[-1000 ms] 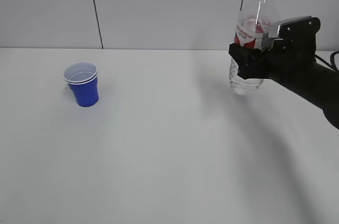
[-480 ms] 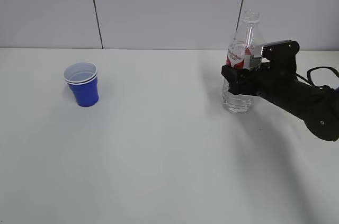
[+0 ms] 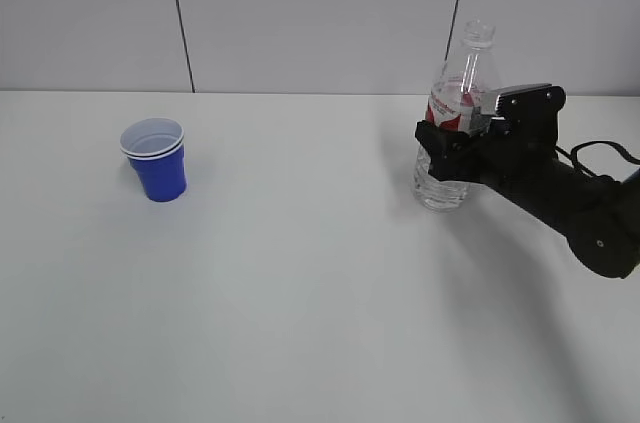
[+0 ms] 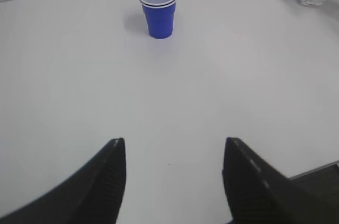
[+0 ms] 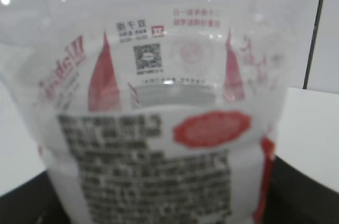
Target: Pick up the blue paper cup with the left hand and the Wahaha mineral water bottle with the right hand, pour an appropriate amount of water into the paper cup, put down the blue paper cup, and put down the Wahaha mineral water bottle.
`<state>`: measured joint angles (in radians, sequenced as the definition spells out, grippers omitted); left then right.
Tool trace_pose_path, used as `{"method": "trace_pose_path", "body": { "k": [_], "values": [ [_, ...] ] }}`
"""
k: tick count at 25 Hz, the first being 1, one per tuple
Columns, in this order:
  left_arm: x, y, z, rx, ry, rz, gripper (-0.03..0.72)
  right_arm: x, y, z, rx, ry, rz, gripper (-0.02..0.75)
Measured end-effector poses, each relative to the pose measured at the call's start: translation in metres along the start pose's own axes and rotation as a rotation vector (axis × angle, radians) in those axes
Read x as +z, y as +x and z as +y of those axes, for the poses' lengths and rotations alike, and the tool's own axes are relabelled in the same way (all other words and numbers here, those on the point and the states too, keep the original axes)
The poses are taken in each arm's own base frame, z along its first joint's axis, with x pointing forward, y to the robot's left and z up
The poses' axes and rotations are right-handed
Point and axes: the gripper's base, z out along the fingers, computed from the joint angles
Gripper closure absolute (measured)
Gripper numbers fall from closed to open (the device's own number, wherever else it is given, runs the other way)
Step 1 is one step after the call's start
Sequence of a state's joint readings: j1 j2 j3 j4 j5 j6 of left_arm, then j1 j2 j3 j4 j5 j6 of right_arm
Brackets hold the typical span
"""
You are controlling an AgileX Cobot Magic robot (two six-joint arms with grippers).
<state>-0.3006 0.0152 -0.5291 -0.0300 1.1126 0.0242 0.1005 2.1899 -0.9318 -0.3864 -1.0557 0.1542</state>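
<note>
A white bench [image 3: 300, 293] fills the scene, seen at a slant from the front, with a pale panelled wall [image 3: 300, 13] behind it. Nearest, in the left wrist view, the left tool [image 4: 174, 179] is held well above bare bench, its two black fingers [image 4: 106, 179] spread wide apart with nothing between them. Farther along that view the blue paper cup [image 4: 158, 10] stands upright by itself, its white inside and doubled white rim showing; whether there is water in it cannot be told. In the exterior view the blue paper cup [image 3: 155, 158] stands on the left part of the bench, well apart from both arms. On the right of that view the right tool [image 3: 452, 148] reaches in from the right edge on a black arm [image 3: 570, 203] and is clamped around the middle of the Wahaha mineral water bottle [image 3: 452, 123], just below its red-and-white label. The bottle stands upright with its open, capless neck at the top and its clear ribbed base at, or just above, the bench; contact cannot be told for sure. The right wrist view is filled by the Wahaha mineral water bottle [image 5: 159, 113] very close up, with red peaks, a small square code and blurred black print on the label, and dark tool parts at the lower corners.
</note>
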Motion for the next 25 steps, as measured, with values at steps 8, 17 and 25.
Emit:
{"method": "trace_pose_path", "body": {
  "k": [8, 17, 25],
  "values": [
    [0.0, 0.0, 0.0, 0.0, 0.0, 0.0, 0.252, -0.006, 0.004, 0.002, -0.066, 0.0, -0.003, 0.244],
    [0.0, 0.0, 0.0, 0.0, 0.0, 0.0, 0.258, -0.008, 0.008, 0.002, -0.104, 0.008, 0.008, 0.077],
    [0.0, 0.0, 0.0, 0.0, 0.0, 0.0, 0.26, -0.022, 0.018, 0.005, -0.103, 0.035, 0.022, 0.076]
  ]
}}
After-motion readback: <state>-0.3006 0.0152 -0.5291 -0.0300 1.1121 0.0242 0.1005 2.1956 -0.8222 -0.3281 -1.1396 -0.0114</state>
